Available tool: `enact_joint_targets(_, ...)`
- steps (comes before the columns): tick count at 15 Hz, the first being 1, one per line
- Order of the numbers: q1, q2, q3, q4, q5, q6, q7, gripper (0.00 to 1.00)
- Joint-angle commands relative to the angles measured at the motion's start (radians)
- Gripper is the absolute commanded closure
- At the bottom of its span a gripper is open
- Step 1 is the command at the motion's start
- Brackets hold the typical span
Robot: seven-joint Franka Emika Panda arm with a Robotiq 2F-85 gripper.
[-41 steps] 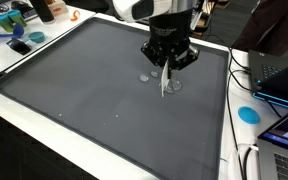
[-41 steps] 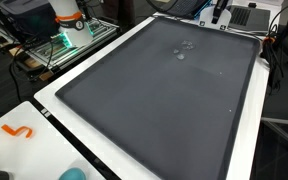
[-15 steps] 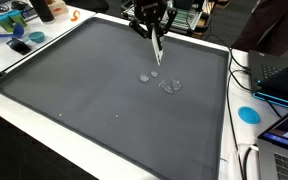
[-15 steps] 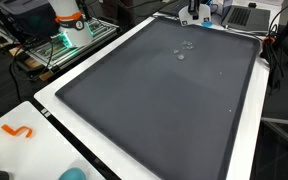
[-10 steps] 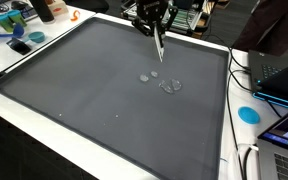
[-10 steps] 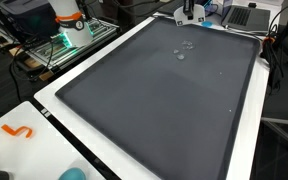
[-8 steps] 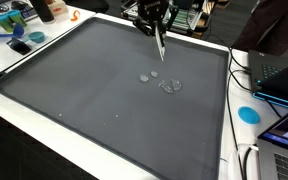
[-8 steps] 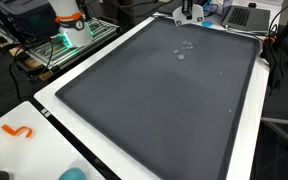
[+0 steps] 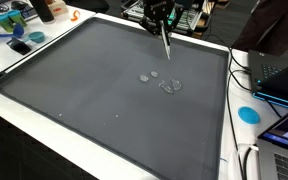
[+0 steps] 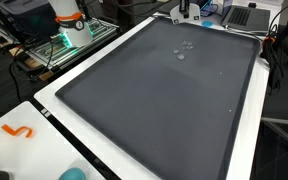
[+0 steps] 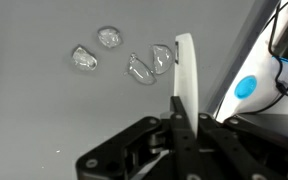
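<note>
Clamped on a broad, flat white piece, hand high over the surface — clear glassy pieces below, beside its down-pointing tip.

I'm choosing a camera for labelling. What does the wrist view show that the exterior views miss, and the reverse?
Wrist only: four clear pieces, each distinct. Exterior only: the whole grey mat with its white rim, and an orange mark beside it. Both: the pincer shut on a broad, flat white piece, the clear pieces, a blue disc.
</note>
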Motion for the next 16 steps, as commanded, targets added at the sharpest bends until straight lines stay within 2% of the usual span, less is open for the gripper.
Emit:
enact_joint_targets(1,0.014,-0.03,-0.003,-0.023,-0.005,-0.032,0.017,0.99)
enact_joint_targets(8,0.037,-0.022,-0.007,0.003,-0.073,-0.065,0.108,0.99)
enact_joint_targets(16,0.07,0.004,-0.008,0.085,-0.241,-0.155,0.311,0.99)
